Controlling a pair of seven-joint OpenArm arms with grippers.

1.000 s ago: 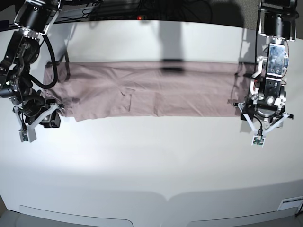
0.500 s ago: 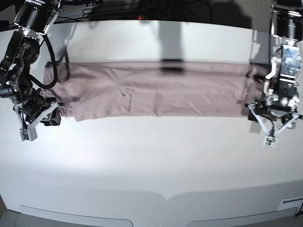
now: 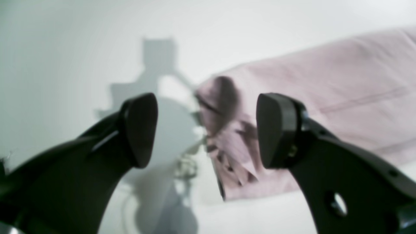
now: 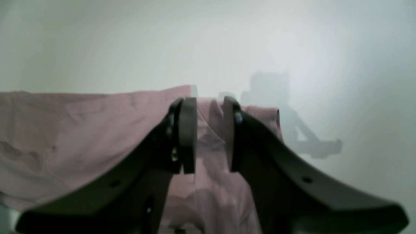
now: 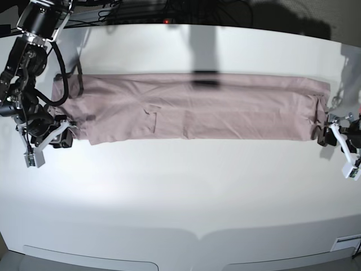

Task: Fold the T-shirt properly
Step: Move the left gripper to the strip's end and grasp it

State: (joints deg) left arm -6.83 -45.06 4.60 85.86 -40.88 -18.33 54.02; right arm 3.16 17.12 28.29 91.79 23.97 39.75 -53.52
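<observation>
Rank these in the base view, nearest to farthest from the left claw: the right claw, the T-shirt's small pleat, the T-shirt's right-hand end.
1. The T-shirt end, image right, beside the left claw.
2. The pleat, left of centre.
3. The right claw, far left.

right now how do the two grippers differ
The left gripper has its fingers spread wide apart and holds nothing; the right gripper has its fingers nearly closed with a thin gap.
The left gripper sits just off the T-shirt's crumpled end; the right gripper sits directly over the cloth.
Both are at the T-shirt's opposite ends.
</observation>
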